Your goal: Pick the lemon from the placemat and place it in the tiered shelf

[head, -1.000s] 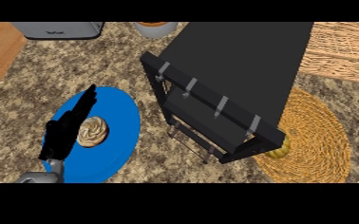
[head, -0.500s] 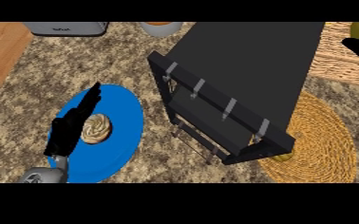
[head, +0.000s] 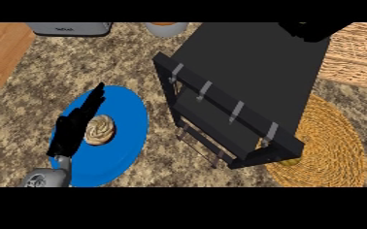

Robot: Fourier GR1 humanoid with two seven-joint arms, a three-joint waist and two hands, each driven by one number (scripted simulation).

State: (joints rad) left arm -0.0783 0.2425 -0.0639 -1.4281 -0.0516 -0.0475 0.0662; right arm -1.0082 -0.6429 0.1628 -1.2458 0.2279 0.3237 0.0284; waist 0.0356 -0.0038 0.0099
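On the placemat [head: 331, 140], the lemon [head: 290, 163] hides under the shelf [head: 251, 73]; reaching could knock that shelf. The left hand [head: 75, 126] hovers spread over the plate [head: 127, 126].

On my feed, my left hand [head: 72, 131] is matte black all over: a flat palm with slim, tapering fingers [head: 91, 99] and no markings I can make out. Behind it a narrow grey wrist stub joins the rounded grey forearm [head: 41, 178], which shows a darker round recess. A blocky black shape at the top right edge, likely my right hand [head: 307, 30], looks equally plain.
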